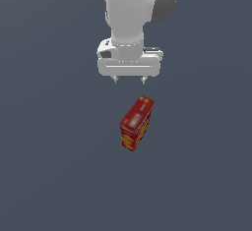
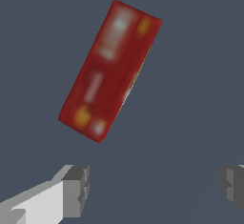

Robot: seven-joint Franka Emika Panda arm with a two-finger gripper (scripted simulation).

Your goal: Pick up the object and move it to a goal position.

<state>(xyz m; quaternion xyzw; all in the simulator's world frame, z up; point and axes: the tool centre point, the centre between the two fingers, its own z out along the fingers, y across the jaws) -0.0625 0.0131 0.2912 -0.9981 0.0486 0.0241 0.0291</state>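
Overhead, the gripper was seen hanging from the white arm, fingers pointing down and spread wide, with nothing held between them. In the wrist view the two grey fingertips stood far apart at the frame's edges, and only bare floor lay in the gap.

Below and beyond the gripper, the red cracker box was observed standing on the grey floor, apart from the fingers and untouched. No table edge or corner was visible, so the box could be placed only relative to the gripper: in the exterior view it sat lower in the frame and slightly toward the exterior view's right of the gripper's midline.

From the wrist camera the narrow top face of the red cracker box, with its pale label patch, was seen as an elongated strip. Its long axis was noted running obliquely to the line joining the two fingertips, neither parallel nor square to it.

Judgement: the task appeared to be at the approach stage, pick not yet made. The coming move was judged to turn on this skew; a wrist rotation would probably be needed so the fingers close across the thin dimension, together with a shift to centre the gripper over the box before descent. No goal marker was discernible in either view.
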